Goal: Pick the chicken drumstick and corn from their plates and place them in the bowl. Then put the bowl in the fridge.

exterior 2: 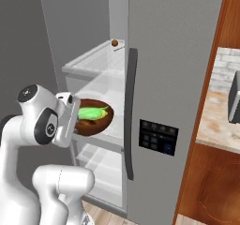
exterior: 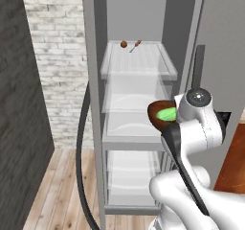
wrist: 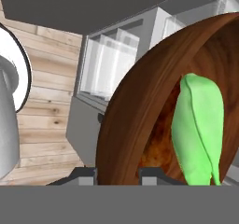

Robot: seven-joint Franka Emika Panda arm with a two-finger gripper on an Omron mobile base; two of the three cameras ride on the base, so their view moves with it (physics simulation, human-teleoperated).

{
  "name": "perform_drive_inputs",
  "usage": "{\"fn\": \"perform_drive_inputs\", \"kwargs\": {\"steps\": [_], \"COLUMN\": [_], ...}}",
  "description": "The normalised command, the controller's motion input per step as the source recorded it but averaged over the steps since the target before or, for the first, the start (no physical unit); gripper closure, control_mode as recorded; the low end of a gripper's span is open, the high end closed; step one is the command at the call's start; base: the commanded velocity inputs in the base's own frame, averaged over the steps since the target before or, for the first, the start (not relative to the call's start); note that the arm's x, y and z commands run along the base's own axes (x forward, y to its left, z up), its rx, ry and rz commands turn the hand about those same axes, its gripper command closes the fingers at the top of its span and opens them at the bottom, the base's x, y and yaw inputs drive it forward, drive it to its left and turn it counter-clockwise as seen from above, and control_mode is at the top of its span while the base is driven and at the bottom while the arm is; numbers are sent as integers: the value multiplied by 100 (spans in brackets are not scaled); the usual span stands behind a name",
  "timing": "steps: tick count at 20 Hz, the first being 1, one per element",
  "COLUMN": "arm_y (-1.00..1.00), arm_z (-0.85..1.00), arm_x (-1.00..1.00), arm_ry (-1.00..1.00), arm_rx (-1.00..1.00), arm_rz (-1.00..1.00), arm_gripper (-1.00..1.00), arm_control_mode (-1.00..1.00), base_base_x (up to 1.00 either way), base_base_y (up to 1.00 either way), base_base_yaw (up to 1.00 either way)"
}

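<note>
My gripper (wrist: 120,175) is shut on the near rim of the dark brown bowl (wrist: 133,101). The bowl (exterior: 157,113) hangs at the open fridge (exterior: 95,104), level with its middle shelf (exterior 2: 110,134) and at that shelf's front edge. The bright green corn (wrist: 198,129) lies inside the bowl (exterior 2: 96,123) and also shows from the base as the corn (exterior 2: 93,112). Under the corn shows a mottled reddish-brown patch, the chicken drumstick (wrist: 156,148), mostly covered. The plates are out of view.
The right fridge door (exterior 2: 173,69) is closed and carries a dark dispenser panel (exterior 2: 158,137). A small brown ball (exterior: 124,44) and a thin stick-like item (exterior: 135,45) lie on the top shelf. Wooden cabinets (exterior 2: 211,182) stand right, a brick wall (exterior: 57,56) left.
</note>
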Motion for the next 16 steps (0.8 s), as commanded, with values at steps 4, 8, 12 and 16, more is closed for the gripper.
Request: {"fn": "perform_drive_inputs", "kwargs": {"steps": [4,8,12,16], "arm_y": [1,2,12,9], "arm_z": [35,33,28,32], "arm_x": [-18,2,15,30], "arm_ry": [-16,-11,-22,-14], "arm_rx": [0,-1,-15,-21], "arm_rz": [18,27,9,-2], "arm_gripper": [100,100,100,100], "arm_control_mode": [-100,-100,-100,-100], "base_base_x": [0,0,0,0], "base_base_y": [0,0,0,0], "base_base_yaw": [0,0,0,0]}}
